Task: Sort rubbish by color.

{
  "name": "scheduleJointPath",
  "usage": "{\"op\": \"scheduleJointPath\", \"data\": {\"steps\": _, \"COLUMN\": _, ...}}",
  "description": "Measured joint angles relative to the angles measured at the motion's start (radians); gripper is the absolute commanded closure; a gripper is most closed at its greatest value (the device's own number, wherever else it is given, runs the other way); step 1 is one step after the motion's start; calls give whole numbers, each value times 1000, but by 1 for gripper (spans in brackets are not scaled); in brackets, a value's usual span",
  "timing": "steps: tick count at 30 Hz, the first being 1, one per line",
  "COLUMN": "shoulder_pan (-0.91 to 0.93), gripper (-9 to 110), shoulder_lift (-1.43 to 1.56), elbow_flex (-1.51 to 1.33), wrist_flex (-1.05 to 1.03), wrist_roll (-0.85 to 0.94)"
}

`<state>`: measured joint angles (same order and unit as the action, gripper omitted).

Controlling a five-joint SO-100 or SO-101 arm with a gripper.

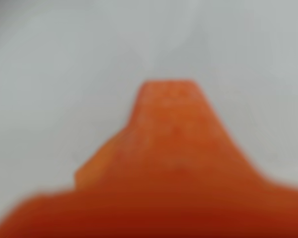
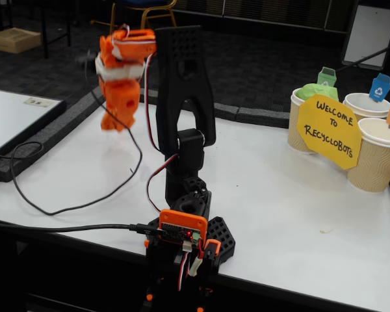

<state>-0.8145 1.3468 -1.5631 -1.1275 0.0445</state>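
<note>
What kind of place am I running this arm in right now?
Probably a demo stand in a hall or event room, not a home. A yellow sign reading "Welcome to Recyclobots" leans on paper cups carrying recycling tags, the white table stands on dark carpet, and chair legs show behind.

Fixed view: the arm's black 3D-printed base (image 2: 194, 221) carries an orange-framed circuit board with a lit red indicator at its front. The black upper link (image 2: 182, 71) rises near vertical from the shoulder joint. At its top, the orange-and-white wrist section (image 2: 125, 55) folds over to the left in this view. The orange 2-finger gripper (image 2: 117, 120) hangs from it, pointing downward, low over the worktop. Motion blur softens the fingertips; the jaws are nearly closed.

Wrist view: 1 orange finger (image 1: 169, 129) fills the lower centre, heavily out of focus, tapering to a flat tip. No second finger is distinguishable.
</note>
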Motion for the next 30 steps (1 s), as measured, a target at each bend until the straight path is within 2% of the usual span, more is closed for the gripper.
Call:
{"op": "scheduleJointPath", "data": {"steps": 14, "shoulder_pan": 20, "gripper": 98, "shoulder_lift": 785, "elbow_flex": -391, "wrist_flex": -156, "wrist_roll": 0}}
{"op": "scheduleJointPath", "data": {"steps": 24, "shoulder_pan": 38, "gripper": 100, "shoulder_lift": 1210, "elbow_flex": -410, "wrist_flex": -360, "wrist_roll": 0}}
{"op": "scheduleJointPath", "data": {"steps": 30, "shoulder_pan": 184, "gripper": 101, "shoulder_lift": 1364, "elbow_flex": -410, "wrist_flex": -390, "wrist_roll": 0}}
